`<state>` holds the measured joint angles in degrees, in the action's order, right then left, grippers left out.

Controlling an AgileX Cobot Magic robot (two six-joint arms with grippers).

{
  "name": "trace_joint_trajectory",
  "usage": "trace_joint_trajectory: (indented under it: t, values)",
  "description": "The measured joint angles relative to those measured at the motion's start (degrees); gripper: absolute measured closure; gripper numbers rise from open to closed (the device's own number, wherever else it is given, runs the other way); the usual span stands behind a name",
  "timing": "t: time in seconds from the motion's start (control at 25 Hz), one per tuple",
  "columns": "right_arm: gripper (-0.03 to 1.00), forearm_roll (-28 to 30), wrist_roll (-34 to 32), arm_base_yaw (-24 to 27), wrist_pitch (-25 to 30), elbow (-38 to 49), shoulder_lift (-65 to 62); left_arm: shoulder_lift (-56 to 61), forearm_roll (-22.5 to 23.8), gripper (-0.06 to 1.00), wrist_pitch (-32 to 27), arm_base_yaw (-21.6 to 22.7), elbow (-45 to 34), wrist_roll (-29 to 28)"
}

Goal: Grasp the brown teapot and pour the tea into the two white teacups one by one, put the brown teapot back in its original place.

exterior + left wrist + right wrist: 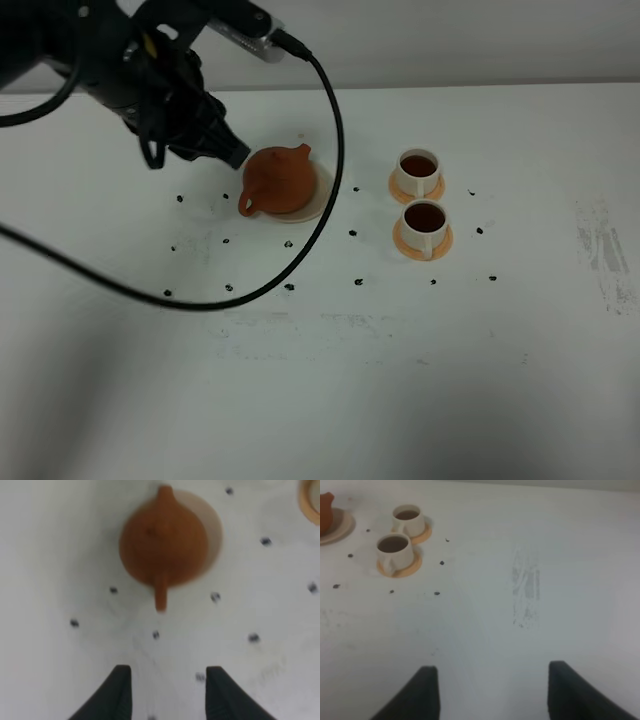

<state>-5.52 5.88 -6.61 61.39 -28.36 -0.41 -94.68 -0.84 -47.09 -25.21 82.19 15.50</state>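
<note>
Tea fills both white cups: the far cup (418,170) and the near cup (426,223) each hold a dark brown drink. Each cup sits on its own thin orange coaster (401,237), and the two stand close together, one behind the other, a little right of the middle of the white bench (330,380). The right wrist view shows the same two cups, the far cup (408,517) and the near cup (394,550), both full.

The brown teapot (277,180) stands upright on the round cream saucer (318,197), left of the cups and apart from them. Its lid is on. One thin part of the pot sticks out over the saucer's edge toward the near left. In the left wrist view the teapot (163,547) is blurry, and the saucer (212,527) peeks out from under it on one side.

The left tool (167,692) has its two black fingers (120,690) apart with only bare bench between them. It holds nothing and does not touch the pot. In the high view the left arm (150,90) is just to the far left of the teapot, with a black cable (335,130) looping over the bench.

The right tool (490,692) has its fingers wide apart too, and it is empty, over bare bench well right of the cups.

Small dark dots (357,282) are scattered on the bench around the pot and cups. A grey scuffed patch (603,250) marks the bench at the far right.
</note>
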Motion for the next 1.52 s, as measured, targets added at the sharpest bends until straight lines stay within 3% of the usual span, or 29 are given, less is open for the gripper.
trace_joint_trajectory:
  t: [0.24, 0.36, 0.52, 0.72, 0.96, 1.2, 1.52]
  values:
    - [0.47, 0.0, 0.0, 0.0, 0.0, 0.0, 0.0, 21.3, 0.2, 0.56, -0.1, 3.1, -17.7, 0.1]
    - [0.47, 0.0, -0.1, 0.0, 0.0, 0.0, 0.0, 29.8, 0.5, 0.56, -1.9, 3.6, -22.4, 0.1]
    - [0.47, 0.0, -0.1, 0.0, 0.0, 0.0, 0.0, 38.9, 0.8, 0.56, -8.9, 3.6, -25.1, -0.3]
    - [0.47, 0.0, -0.1, 0.0, 0.0, 0.0, 0.0, 48.9, -0.3, 0.56, -16.1, 7.0, -29.5, -11.6]
    - [0.47, 0.0, 0.0, 0.0, 0.0, 0.0, 0.0, 61.0, -1.2, 0.56, -13.8, 15.0, -41.9, -14.8]
    - [0.47, 0.0, 0.0, 0.0, 0.0, 0.0, 0.0, 69.9, -2.6, 0.56, -17.2, 21.6, -48.1, -16.0]
    - [0.47, 0.0, -0.1, 0.0, 0.0, 0.0, 0.0, 77.1, -1.9, 0.56, -13.8, 23.5, -54.7, -16.5]
